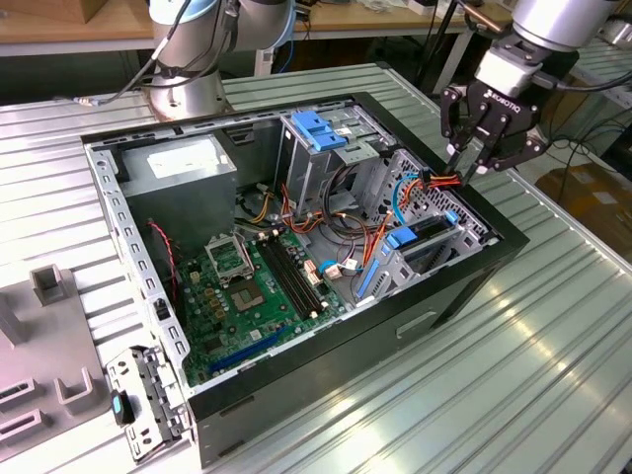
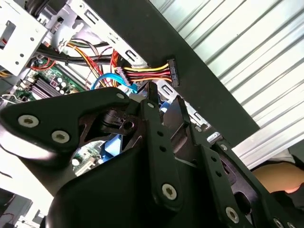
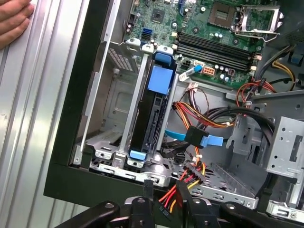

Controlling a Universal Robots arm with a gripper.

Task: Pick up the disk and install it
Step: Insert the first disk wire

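The disk [image 1: 423, 240] stands on edge in the drive bay at the near-right corner of the open computer case [image 1: 346, 390], dark with blue plastic at its ends. In the first wrist view the disk [image 3: 152, 114] sits between two metal rails, a blue tab at each end. My gripper [image 1: 466, 166] hovers over the case's right rim, above and behind the disk. It is open by a narrow gap and holds nothing. A power cable plug [image 2: 172, 71] with red, yellow and black wires lies on the rim just past the fingertips [image 2: 151, 97].
The motherboard [image 1: 252, 286] lies on the case floor, the grey power supply [image 1: 188, 168] at the back left. A metal cage with a blue handle [image 1: 318, 133] stands mid-case. Loose cables [image 3: 199, 118] crowd the bay. A hand [image 3: 12, 21] rests on the ribbed table beside the case.
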